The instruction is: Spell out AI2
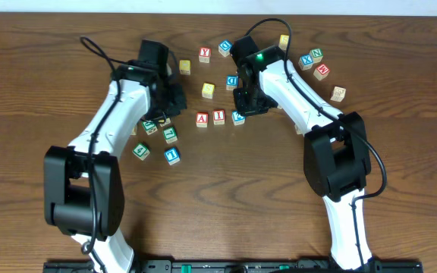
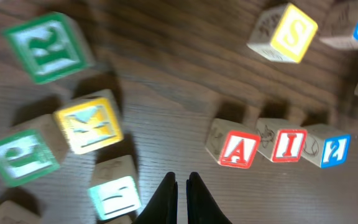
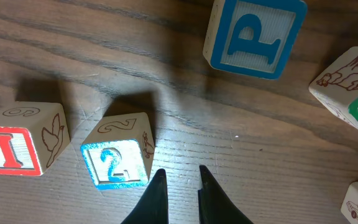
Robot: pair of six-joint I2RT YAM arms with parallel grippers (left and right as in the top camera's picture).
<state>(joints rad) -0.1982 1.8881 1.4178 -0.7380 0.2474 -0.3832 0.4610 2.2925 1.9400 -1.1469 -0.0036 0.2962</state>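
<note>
Brown wooden tabletop (image 1: 226, 189) has open room in front; blocks crowd its far half. Overhead, the A block (image 1: 202, 119), I block (image 1: 218, 117) and 2 block (image 1: 237, 117) stand in one row. Only the right wrist view shows the right fingers (image 3: 178, 186) nearly closed, empty, beside the 2 block. Left fingers (image 2: 182, 186) closed, empty.

Blurred throughout the left wrist view: green R block (image 2: 45, 46), yellow block (image 2: 89, 122) with an unreadable mark, green block (image 2: 18, 155) at the left. Cut by the bottom edge there, a pale block with a teal face (image 2: 114, 194). In the right wrist view, red I block (image 3: 17, 140) clipped at the left edge, a block with a green face (image 3: 353, 87) clipped at the right, letter unreadable. From overhead, both hands in view, only their fingertips hidden; blocks beneath the left arm (image 1: 120, 114) partly covered.
</note>
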